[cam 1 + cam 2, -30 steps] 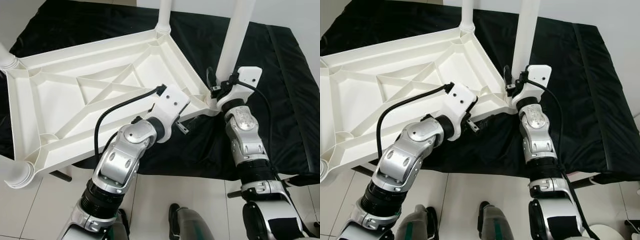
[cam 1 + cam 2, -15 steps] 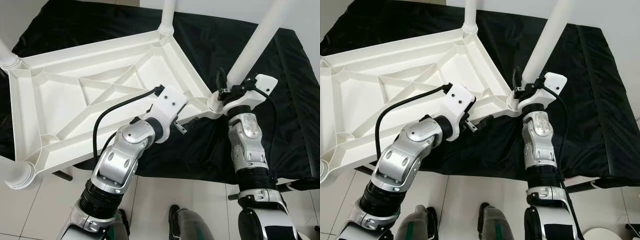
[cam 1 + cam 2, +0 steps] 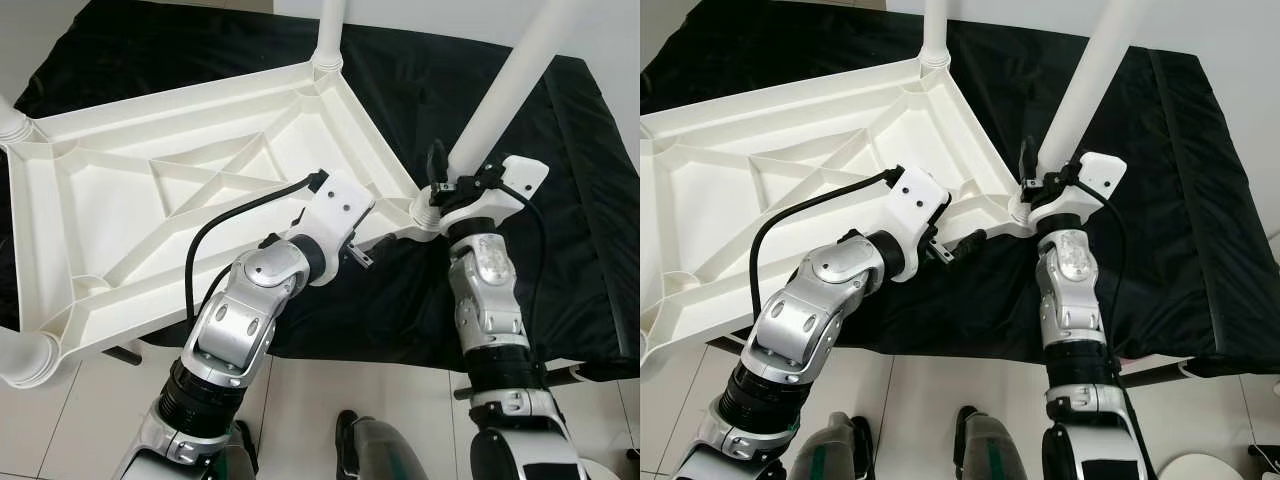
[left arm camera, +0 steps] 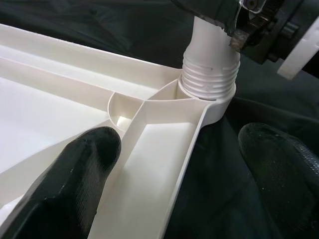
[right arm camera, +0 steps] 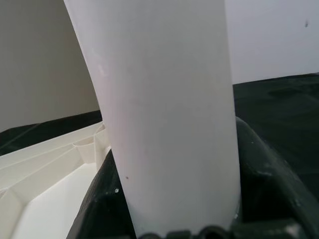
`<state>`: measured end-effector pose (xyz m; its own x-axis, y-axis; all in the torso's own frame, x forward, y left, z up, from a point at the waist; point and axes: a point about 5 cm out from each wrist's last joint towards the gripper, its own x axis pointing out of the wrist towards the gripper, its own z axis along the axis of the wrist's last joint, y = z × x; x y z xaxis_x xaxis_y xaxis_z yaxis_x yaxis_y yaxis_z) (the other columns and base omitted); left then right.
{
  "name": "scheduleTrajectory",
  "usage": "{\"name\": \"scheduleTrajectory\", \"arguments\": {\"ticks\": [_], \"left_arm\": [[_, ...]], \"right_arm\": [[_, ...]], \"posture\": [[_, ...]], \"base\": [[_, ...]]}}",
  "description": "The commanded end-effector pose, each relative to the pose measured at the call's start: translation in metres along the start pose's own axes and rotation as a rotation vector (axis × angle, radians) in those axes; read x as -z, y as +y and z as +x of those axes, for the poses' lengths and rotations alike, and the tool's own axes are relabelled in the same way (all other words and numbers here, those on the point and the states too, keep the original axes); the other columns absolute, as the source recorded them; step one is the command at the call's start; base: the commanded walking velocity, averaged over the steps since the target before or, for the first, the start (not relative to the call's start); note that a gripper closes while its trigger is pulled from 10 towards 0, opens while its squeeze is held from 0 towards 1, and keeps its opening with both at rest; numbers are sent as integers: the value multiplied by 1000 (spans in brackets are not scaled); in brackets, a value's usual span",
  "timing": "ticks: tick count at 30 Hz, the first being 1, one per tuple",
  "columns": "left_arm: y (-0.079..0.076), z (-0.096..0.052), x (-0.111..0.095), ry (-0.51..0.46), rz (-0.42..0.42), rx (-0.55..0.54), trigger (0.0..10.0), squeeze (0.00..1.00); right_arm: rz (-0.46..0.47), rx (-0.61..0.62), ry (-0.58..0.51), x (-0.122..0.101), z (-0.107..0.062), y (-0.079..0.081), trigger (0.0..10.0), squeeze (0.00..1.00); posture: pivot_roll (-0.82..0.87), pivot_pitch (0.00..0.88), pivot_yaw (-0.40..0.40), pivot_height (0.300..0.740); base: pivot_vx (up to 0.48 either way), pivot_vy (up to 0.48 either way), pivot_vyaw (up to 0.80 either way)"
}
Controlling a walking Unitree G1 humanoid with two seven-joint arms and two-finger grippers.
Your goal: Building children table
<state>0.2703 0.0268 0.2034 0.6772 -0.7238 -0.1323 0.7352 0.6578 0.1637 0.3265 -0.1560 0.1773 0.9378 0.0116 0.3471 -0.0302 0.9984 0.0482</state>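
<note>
A white plastic children's table lies upside down on a black cloth. Its near right corner holds a threaded socket with a white leg standing in it, leaning to the right. My right gripper is shut on the base of this leg, just above the socket. My left gripper is open and straddles the table's near rim beside that corner. One of its fingers rests inside the frame, the other lies outside over the cloth.
Another leg stands at the far corner, and two more stand at the left corners. The black cloth covers a low platform that ends at the white tiled floor near my feet.
The leg in my right gripper has tipped from near upright to leaning right, and the right wrist turned with it. The table has shifted slightly to the left. My left gripper has stayed on the rim.
</note>
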Motion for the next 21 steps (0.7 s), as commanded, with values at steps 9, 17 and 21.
{"name": "scheduleTrajectory", "arguments": {"ticks": [9, 17, 21], "left_arm": [[-1, 0, -3, -13, 0, -24, 10000, 0], [-1, -1, -4, -16, -1, -27, 10000, 0], [-1, -1, -4, -16, -1, -28, 10000, 0]], "right_arm": [[-30, 218, 288, 56, -43, 14, 10000, 0], [-96, 333, 228, 52, -54, 3, 10000, 0], [-109, 341, 227, 53, -56, 2, 10000, 0]], "posture": [[-24, 189, 9, 740], [-20, 189, 7, 740], [-17, 189, 7, 740]], "base": [[0, 0, 0], [0, 0, 0], [0, 0, 0]]}}
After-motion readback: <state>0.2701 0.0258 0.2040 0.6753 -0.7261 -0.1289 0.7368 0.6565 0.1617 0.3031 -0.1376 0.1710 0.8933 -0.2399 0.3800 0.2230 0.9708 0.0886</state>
